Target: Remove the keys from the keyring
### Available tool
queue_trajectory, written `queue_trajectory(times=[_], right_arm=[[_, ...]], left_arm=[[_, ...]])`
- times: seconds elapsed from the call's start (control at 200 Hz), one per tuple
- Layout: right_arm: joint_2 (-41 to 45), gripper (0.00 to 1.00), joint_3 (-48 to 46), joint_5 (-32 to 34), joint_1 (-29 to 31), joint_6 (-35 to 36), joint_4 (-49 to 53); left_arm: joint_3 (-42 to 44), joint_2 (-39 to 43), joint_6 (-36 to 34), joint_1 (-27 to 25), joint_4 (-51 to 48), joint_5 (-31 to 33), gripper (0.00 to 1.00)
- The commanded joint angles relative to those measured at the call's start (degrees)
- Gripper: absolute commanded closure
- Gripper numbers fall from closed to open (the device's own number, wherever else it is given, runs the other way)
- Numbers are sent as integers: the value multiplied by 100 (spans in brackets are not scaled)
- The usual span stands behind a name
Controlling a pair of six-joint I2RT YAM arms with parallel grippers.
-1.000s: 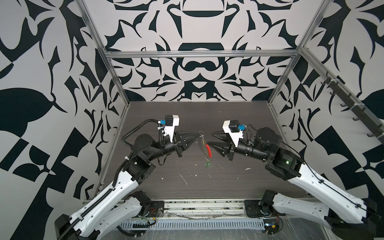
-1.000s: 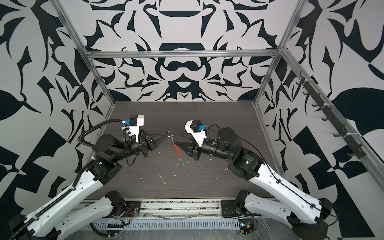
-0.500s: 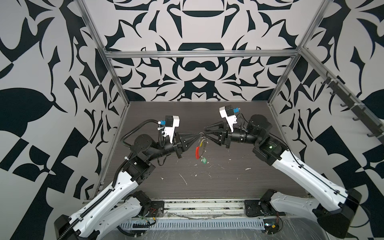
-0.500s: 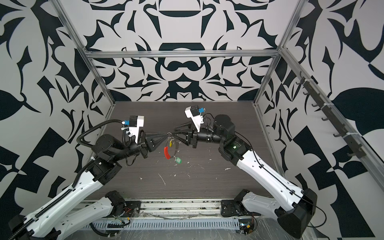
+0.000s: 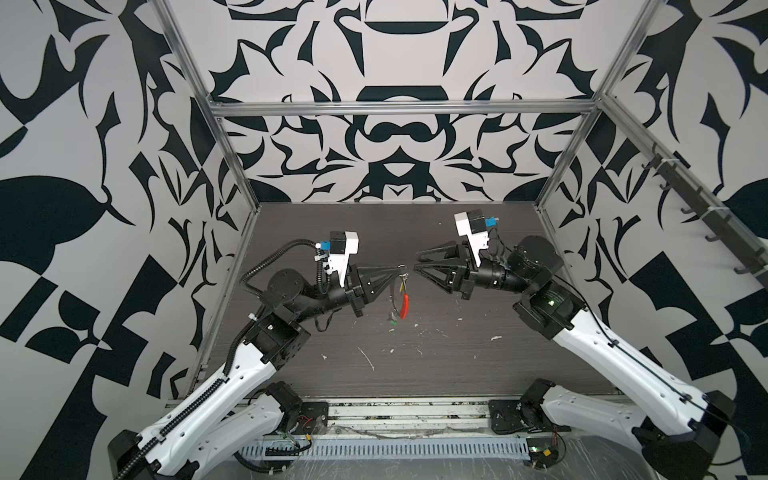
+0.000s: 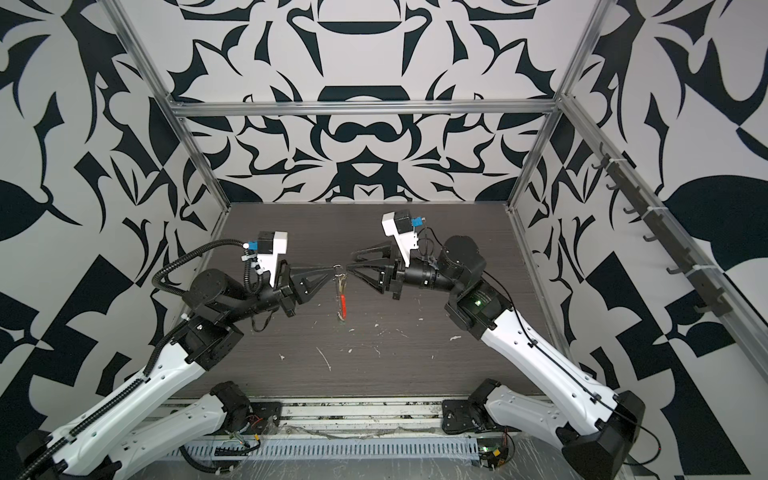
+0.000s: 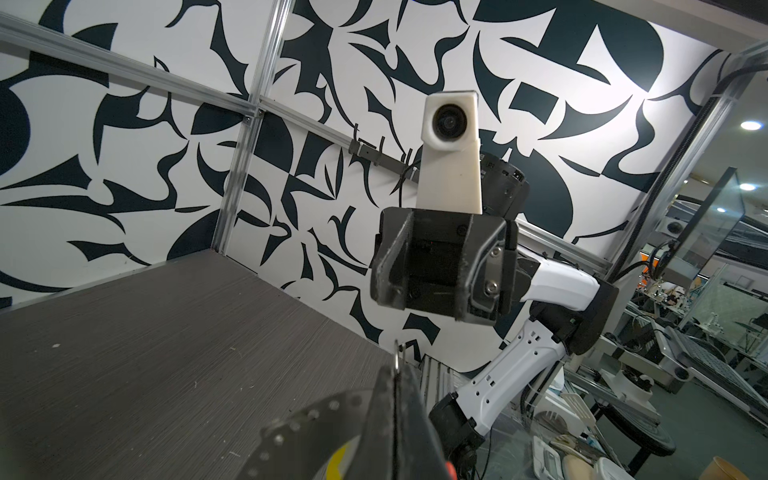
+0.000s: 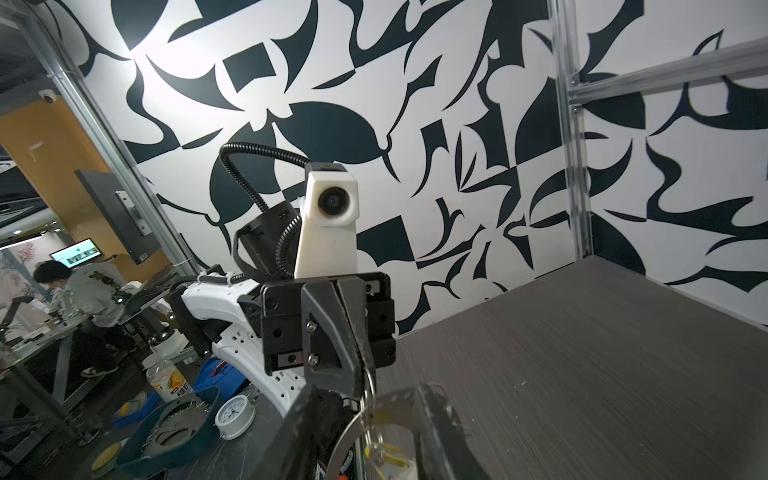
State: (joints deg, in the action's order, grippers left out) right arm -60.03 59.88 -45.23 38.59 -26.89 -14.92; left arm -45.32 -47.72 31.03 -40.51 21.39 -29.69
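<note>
In both top views my left gripper point(image 5: 398, 271) point(image 6: 334, 269) is shut on the top of the keyring point(image 5: 395, 297), which hangs below its tip above the table. The keyring's red arc point(image 5: 404, 306) point(image 6: 343, 302) faces right. A yellow key point(image 5: 402, 286) hangs near the top and a green key point(image 5: 392, 319) at the bottom. My right gripper point(image 5: 415, 261) point(image 6: 350, 262) is open just right of the small metal loop point(image 5: 402, 268). In the right wrist view the grey hoop point(image 8: 345, 432) and the yellow key point(image 8: 392, 455) lie between its fingers. The left wrist view shows the holed hoop point(image 7: 299, 424) beside the shut fingers point(image 7: 384, 415).
White scraps point(image 5: 368, 359) and flecks lie scattered over the dark wood-grain table point(image 5: 457, 365) below the grippers. Patterned walls with aluminium posts point(image 5: 232, 166) close in the sides and back. A rail with hooks point(image 5: 685, 199) runs along the right wall.
My right gripper rose from below up to the level of the loop and its jaws narrowed a little. The hanging keyring swung left, then partly back. The left gripper stayed shut in place.
</note>
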Motion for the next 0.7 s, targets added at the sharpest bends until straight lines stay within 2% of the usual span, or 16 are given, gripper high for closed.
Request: queue_trajectory(times=[0.0, 0.35, 0.525, 0.695], right_arm=[[-168, 60, 160, -434, -18, -248, -414], [-321, 69, 174, -764, -18, -395, -485], [-338, 78, 138, -785, -15, -413, -494], [-369, 80, 108, -787, -10, -422, -503]], left_arm=[[-5, 18, -63, 8, 146, 46, 100], [-16, 18, -61, 9, 156, 86, 100], [-12, -22, -27, 8, 212, 95, 100], [-21, -69, 8, 8, 263, 84, 100]])
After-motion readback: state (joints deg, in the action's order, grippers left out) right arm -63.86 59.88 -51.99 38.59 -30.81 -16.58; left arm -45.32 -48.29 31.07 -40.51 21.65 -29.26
